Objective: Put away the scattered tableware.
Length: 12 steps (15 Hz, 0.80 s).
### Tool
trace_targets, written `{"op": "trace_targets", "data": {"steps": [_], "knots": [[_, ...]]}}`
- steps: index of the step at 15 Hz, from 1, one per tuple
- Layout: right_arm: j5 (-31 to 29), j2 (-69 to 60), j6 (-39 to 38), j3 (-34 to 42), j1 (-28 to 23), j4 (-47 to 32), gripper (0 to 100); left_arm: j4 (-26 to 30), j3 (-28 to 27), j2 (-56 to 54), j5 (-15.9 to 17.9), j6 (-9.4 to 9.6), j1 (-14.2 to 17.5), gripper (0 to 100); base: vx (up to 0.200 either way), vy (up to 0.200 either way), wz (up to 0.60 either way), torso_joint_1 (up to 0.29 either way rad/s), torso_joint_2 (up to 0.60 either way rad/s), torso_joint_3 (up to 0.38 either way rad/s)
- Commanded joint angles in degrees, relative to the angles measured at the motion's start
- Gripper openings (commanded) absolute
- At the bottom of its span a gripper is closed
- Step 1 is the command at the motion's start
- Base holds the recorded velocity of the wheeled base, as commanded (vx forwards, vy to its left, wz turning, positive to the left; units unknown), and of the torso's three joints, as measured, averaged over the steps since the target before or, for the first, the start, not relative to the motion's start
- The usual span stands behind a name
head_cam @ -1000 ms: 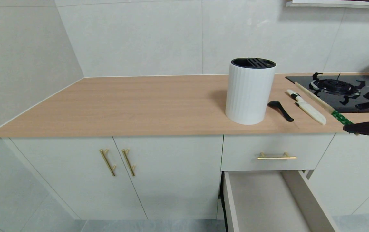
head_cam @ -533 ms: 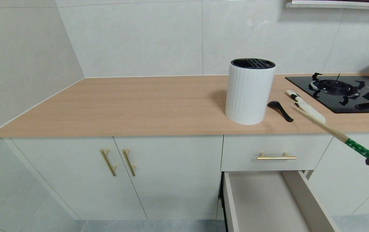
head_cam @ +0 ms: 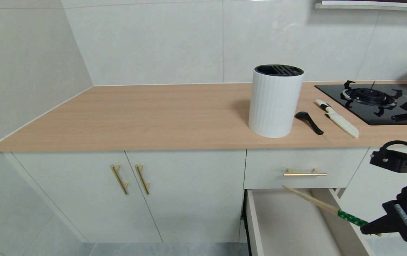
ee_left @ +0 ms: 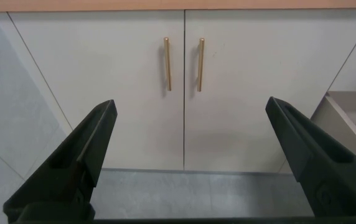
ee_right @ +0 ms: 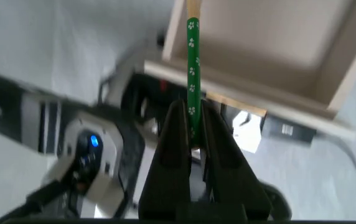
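Since the open beige drawer (head_cam: 281,224) seems its destination, the right tool (head_cam: 368,227) clamps a green-ended wooden chopstick (head_cam: 326,206) slanting above it; the left tool (ee_left: 190,106) gapes empty.

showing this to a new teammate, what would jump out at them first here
The right pincer, low on the right, grips a green-ended chopstick that slants over the open drawer below the counter. On the counter a tall white ribbed holder stands upright, with a black spoon and a pale knife lying beside it, on the side toward the stove.
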<state>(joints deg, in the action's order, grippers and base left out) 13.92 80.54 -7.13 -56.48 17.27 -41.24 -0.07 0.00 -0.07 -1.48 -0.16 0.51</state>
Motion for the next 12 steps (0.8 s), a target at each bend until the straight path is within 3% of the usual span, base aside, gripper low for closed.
{"op": "trace_targets", "data": {"steps": [1,9,12], "knots": [[-0.03,12.01,-0.34,0.58,0.83,0.37,0,-0.01,0.0,0.07,-0.02,-0.02,0.02,100,0.0,0.0,0.0,0.0,0.0,0.0],[-4.78,20.97,-8.51,1.46,0.92,9.6,0,-0.01,0.0,0.07,-0.02,-0.02,0.02,100,0.0,0.0,0.0,0.0,0.0,0.0],[-5.92,21.32,-8.51,4.1,1.01,14.61,0,-0.01,0.0,0.07,-0.02,-0.02,0.02,100,0.0,0.0,0.0,-0.113,0.29,0.178]]}}
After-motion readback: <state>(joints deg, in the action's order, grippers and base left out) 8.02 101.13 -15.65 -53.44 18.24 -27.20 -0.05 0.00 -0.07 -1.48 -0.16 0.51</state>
